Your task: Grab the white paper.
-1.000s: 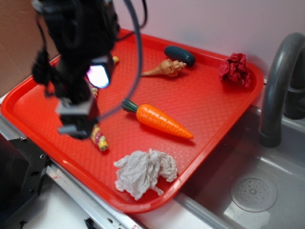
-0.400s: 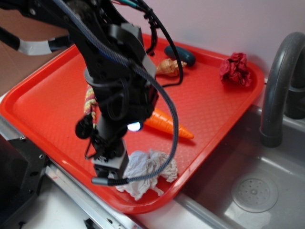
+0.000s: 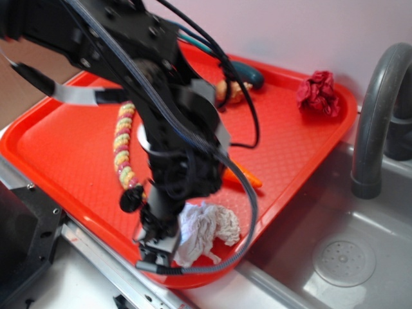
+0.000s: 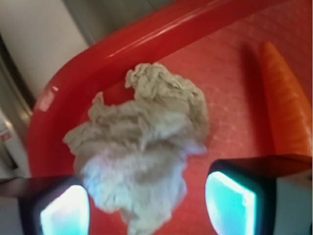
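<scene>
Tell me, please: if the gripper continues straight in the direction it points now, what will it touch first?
Most likely the white paper. In the wrist view the wad lies directly ahead, between the open gripper's two fingers, on the red tray. The remaining gap is hard to judge, but nothing else appears in the way.

i see the white paper (image 4: 142,147) as soft, wrinkled tissue, matt. the red tray (image 3: 290,141) looks like plastic, its floor finely pebbled, its rim (image 4: 161,34) smooth and glossy. the carrot (image 4: 286,107) looks smooth plastic; the sink basin (image 3: 360,251) dull metal.
</scene>
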Available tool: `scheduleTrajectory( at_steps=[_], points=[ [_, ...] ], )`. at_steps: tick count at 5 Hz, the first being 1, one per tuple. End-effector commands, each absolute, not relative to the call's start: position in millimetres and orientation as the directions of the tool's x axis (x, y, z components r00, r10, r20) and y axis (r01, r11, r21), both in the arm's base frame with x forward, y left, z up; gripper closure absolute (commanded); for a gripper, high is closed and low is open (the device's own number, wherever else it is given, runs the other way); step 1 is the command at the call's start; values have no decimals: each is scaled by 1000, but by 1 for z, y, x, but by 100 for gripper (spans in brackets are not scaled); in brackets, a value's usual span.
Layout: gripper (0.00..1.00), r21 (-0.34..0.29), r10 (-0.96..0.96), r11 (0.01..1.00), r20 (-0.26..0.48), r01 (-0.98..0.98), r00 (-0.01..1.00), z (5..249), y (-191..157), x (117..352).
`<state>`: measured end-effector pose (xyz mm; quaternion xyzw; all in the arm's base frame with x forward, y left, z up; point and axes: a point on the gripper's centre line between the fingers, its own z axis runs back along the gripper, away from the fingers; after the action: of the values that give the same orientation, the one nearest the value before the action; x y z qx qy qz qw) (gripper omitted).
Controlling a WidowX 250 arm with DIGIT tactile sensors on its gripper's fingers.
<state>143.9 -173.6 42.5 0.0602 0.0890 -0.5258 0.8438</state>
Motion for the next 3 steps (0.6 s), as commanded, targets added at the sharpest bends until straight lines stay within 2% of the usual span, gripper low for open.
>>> scheduleTrajectory(
  at_steps=[1,2,3],
  points=[
    [100,-85,-887,419,-253,904,388,34,-183,146],
    [100,-112,-888,432,-229,895,400,34,-183,150],
    [100,-114,-888,453,-151,884,435,42,-178,148]
  ],
)
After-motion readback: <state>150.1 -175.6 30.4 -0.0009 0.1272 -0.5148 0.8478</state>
